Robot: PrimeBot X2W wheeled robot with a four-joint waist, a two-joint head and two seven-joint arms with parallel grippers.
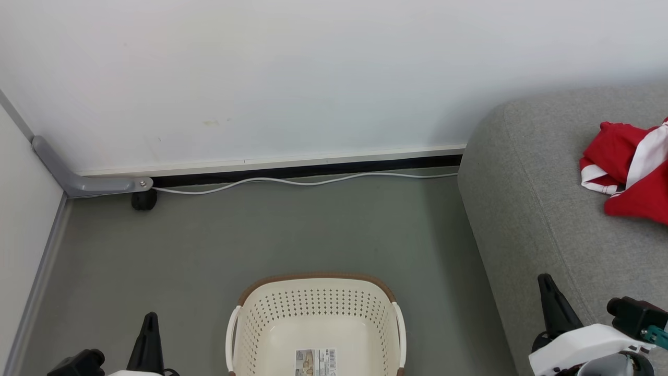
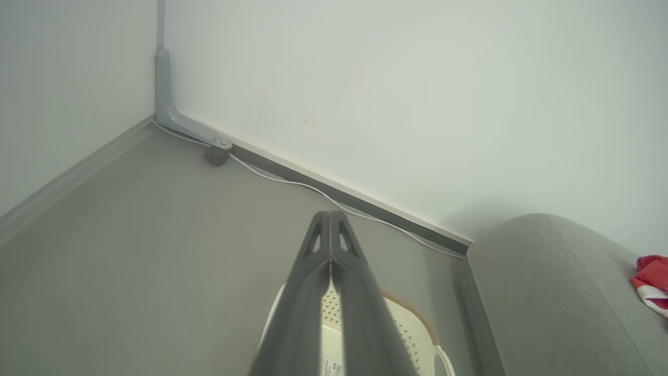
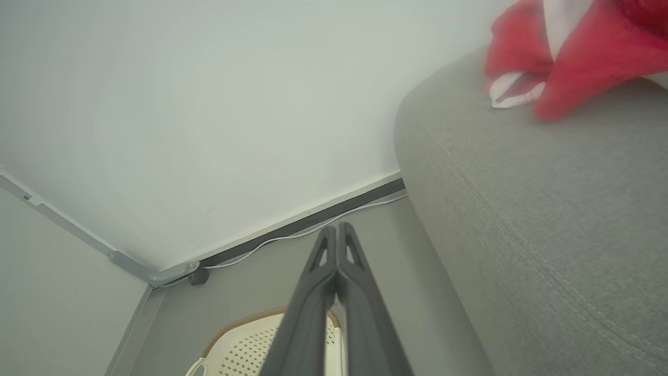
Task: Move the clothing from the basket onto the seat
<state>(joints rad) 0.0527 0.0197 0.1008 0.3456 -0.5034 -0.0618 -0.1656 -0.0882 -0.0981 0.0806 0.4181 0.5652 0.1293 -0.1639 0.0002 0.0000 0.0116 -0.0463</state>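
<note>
Red clothing (image 1: 629, 172) with white stripes and trim, bunched in 1 heap on top of the grey seat (image 1: 527, 209), toward the right edge of the head view, well apart from the basket (image 1: 313, 308). No telling whether 1 garment or 2 in that heap. Any print on the fabric not legible.

Cream perforated basket with brown rim and 2 white side handles, standing on the grey floor (image 1: 261, 235) near the seat's left side. Stuck to its bare bottom, a barcode sticker (image 1: 315, 362): bars and small print, too small to read.

Left gripper (image 1: 150, 326) at lower left, fingers pressed together tip to tip, clenched on nothing. Right gripper (image 1: 547, 284) at lower right, seen against the seat's near side, likewise clamped tight with nothing between the fingers.

Along the foot of the white wall (image 1: 313, 78), a thin white cable (image 1: 292, 181) on the floor, running between a small black caster (image 1: 143, 200) under a grey bracket (image 1: 83, 183) and the seat.
</note>
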